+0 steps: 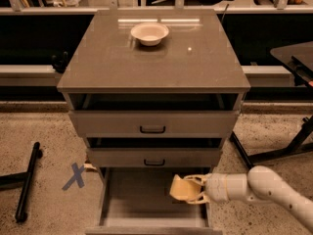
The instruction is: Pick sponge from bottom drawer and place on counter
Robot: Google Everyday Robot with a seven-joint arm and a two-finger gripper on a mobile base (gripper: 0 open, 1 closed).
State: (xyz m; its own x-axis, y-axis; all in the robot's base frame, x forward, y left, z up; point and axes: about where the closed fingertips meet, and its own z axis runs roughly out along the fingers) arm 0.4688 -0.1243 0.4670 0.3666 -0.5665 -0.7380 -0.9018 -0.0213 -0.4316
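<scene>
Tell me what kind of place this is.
Probably a robot test lab, not a home kitchen: a lone drawer cabinet on speckled floor, a blue tape X beside it, and the gripper holding the sponge over the open bottom drawer.

Tan sponge in cream jaws over grey bottom drawer

A bowl sits on the counter, toward the back. Over the bottom drawer's right side, the gripper clasps the sponge.
</scene>
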